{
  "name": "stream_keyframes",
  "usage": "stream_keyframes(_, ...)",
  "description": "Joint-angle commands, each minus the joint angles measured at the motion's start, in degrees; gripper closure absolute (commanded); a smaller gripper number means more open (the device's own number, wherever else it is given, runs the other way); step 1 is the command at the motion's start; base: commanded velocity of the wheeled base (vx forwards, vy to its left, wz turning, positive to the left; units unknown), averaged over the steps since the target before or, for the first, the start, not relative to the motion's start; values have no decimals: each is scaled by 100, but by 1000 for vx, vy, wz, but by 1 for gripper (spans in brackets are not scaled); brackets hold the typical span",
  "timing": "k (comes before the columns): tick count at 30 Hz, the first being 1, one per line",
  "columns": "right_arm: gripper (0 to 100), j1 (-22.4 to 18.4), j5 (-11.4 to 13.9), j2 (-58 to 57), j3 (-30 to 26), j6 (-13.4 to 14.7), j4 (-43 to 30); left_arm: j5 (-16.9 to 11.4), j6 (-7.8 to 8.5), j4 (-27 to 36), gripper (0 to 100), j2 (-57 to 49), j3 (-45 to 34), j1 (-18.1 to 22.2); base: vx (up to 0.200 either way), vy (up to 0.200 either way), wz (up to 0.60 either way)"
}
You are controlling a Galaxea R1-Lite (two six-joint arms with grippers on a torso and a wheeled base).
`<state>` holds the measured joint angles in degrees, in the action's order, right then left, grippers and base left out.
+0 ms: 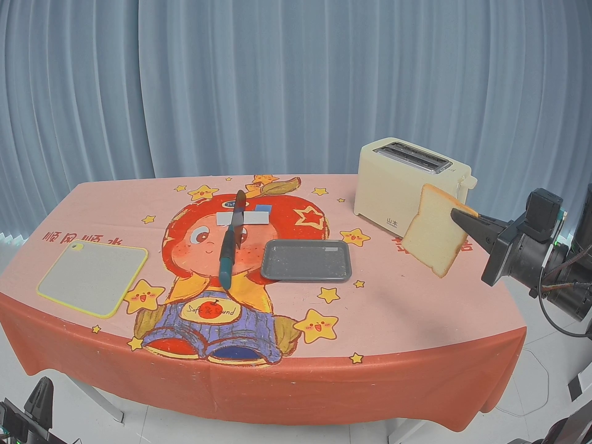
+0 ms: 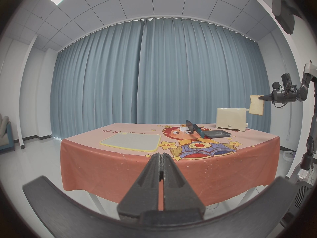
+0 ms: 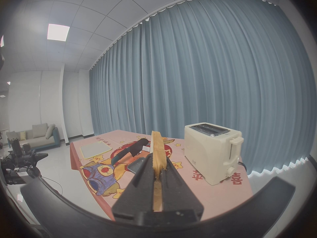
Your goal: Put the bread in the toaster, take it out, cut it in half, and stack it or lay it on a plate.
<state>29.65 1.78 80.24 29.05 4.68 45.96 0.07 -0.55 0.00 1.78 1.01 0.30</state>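
R gripper (image 1: 459,215) fingers clamped on bread (image 1: 433,237) beside toaster (image 1: 391,195), L gripper (image 2: 161,157) fingers together

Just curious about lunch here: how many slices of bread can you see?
1. The bread slice is pinched in the right end effector, in the air beside the toaster. Another could sit hidden inside the toaster.

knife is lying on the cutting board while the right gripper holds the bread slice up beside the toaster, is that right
Not the knife part. The head view shows the knife lying on the tablecloth, beside the dark tray and apart from the cutting board. The right gripper does hold the bread beside the toaster.
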Motion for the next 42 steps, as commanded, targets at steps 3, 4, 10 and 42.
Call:
stream_keyframes(3, 100, 59, -11, 18, -22, -2, 1, 1, 2, 0, 100, 7, -101, 5, 0, 200, 0)
stream_keyframes(4, 100, 59, -11, 18, -5, -2, 1, 1, 2, 0, 100, 7, -101, 5, 0, 200, 0)
stream_keyframes(10, 100, 76, -11, 9, -13, -2, 1, 1, 2, 0, 100, 7, -101, 5, 0, 200, 0)
stream_keyframes(42, 100, 305, -20, -8, -31, 24, 10, 1, 2, 0, 100, 7, -101, 5, 0, 200, 0)
